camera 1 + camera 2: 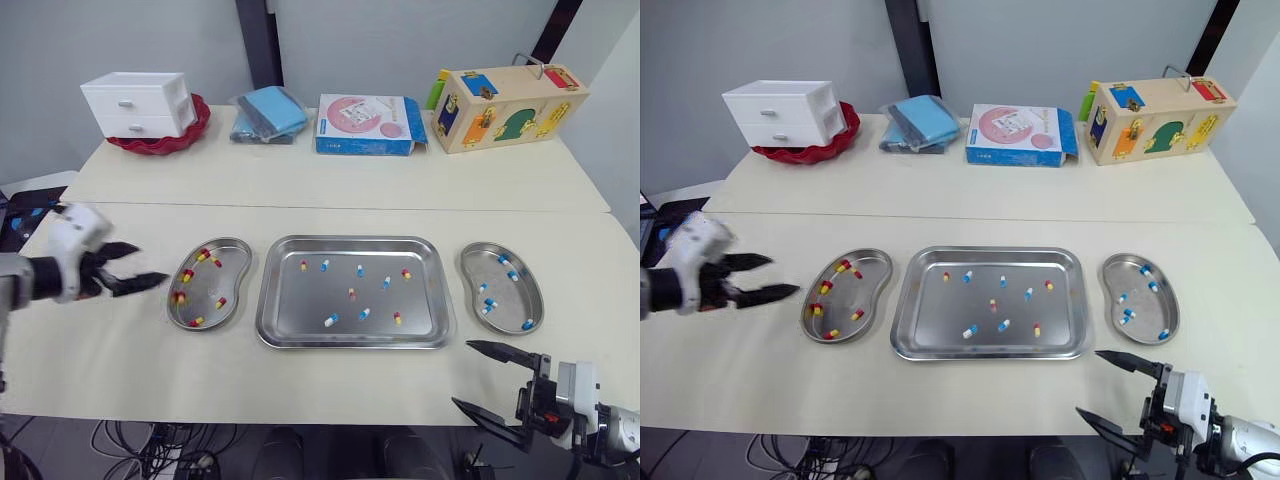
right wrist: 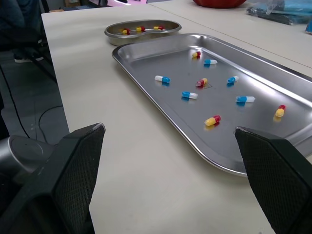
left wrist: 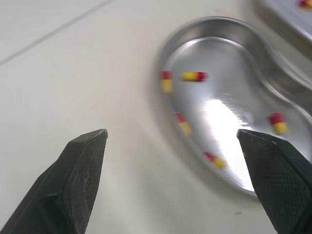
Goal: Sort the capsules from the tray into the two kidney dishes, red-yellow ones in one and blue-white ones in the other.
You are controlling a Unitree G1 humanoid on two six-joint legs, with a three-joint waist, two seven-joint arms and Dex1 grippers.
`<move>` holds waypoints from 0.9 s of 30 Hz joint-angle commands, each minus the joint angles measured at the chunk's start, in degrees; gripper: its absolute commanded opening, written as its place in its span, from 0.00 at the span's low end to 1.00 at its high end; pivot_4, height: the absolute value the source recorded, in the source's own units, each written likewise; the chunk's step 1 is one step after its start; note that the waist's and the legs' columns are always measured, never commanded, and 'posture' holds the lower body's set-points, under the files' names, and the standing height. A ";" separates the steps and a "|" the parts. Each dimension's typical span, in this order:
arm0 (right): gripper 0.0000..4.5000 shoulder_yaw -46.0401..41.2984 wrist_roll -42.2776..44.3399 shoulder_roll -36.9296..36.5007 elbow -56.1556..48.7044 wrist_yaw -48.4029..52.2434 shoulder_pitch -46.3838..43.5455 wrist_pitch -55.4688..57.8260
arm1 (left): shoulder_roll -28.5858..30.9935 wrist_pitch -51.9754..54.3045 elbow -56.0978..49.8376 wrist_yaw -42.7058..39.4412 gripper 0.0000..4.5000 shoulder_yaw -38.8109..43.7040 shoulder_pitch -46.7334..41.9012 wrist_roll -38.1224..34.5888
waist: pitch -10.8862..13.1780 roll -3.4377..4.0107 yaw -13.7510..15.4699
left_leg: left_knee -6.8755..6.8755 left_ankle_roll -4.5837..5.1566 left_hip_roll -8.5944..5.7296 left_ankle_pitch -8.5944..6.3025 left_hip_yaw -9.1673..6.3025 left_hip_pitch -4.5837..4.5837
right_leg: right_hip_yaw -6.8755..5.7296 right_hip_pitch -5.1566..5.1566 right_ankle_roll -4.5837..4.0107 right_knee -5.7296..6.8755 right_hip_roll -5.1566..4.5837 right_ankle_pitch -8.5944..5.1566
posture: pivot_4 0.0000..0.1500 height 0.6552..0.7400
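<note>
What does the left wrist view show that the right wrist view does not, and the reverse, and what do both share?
Left wrist view, not the right: the left end effector, open, over the table beside the left kidney dish. Right wrist view, not the left: the right end effector, also open, blue-white capsules in the tray, and the floor. Both: the left kidney dish with its red-yellow capsules, the table, part of the tray.
</note>
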 commanded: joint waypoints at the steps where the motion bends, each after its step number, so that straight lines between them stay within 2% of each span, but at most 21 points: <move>1: 1.00 -1.27 0.63 0.05 0.01 0.00 -0.26 -0.41 | 1.57 -6.11 10.20 1.07 0.98 1.40 -1.65 2.12 | 0.00 0.00 0.00 | 0.00 0.00 0.00 0.00 0.00 0.00 | 0.00 0.00 0.00 0.00 0.00 0.00 | 1.00 1.00; 10: 1.00 -0.76 -0.84 1.07 2.34 0.62 1.51 -2.42 | 2.04 -18.35 27.95 7.78 0.98 -0.36 -9.59 8.06 | -0.04 -0.12 0.24 | 0.02 0.00 0.00 0.00 -0.05 -0.01 | -0.09 0.02 0.00 0.01 0.00 0.00 | 1.00 1.00; 27: 1.00 -1.46 -0.80 0.28 2.62 2.14 2.50 -2.39 | 0.34 -17.79 26.11 5.48 0.98 -0.18 -9.04 7.30 | -0.04 -0.12 -0.04 | 0.01 0.00 0.02 0.00 -0.05 -0.01 | -0.09 0.01 0.00 0.04 0.00 0.00 | 1.00 1.00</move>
